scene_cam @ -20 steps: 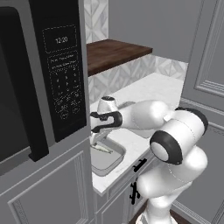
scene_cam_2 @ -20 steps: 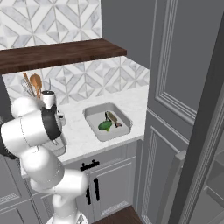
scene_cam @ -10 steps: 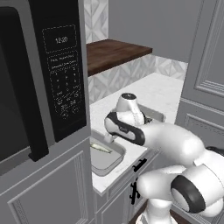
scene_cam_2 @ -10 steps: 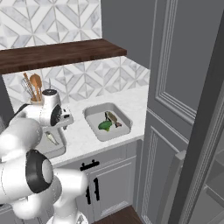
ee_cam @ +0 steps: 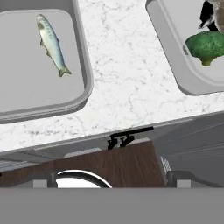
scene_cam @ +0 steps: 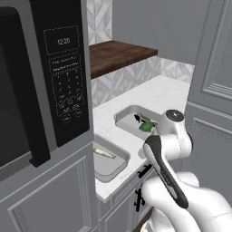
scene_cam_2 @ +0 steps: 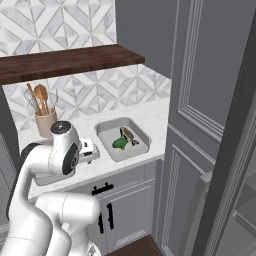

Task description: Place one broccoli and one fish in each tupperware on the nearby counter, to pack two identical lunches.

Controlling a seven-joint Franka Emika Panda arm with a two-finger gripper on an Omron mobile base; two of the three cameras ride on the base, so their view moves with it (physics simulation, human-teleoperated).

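The claw (scene_cam_2: 94,152) is wide open and holds nothing. It hangs over the front edge of the white counter (ee_cam: 131,87), between the 2 tupperware trays

Just to the left of the claw is the left tupperware (ee_cam: 85,87). 1 pale fish (ee_cam: 52,43) lies flat in it, and it is not touching the rim. In the left base view this tray (scene_cam: 108,170) sits near the microwave (scene_cam: 63,81), with the pale fish (scene_cam: 104,154) inside

Just to the right of the claw is the right tupperware (ee_cam: 175,61). 1 broccoli (ee_cam: 205,47) lies in it, close to the near wall. A dark fish (ee_cam: 208,13) lies right behind the broccoli, and I cannot tell if they touch. The right base view shows this tray (scene_cam_2: 105,145) with the green broccoli (scene_cam_2: 119,144) and the dark fish (scene_cam_2: 127,134) side by side

Under the claw, below the counter edge, are 2 black handles (ee_cam: 127,135) on the grey cupboard doors

Farther back from the claw, a cup of wooden spoons (scene_cam_2: 45,122) stands by the wall, and a dark wooden shelf (scene_cam_2: 65,60) hangs above it
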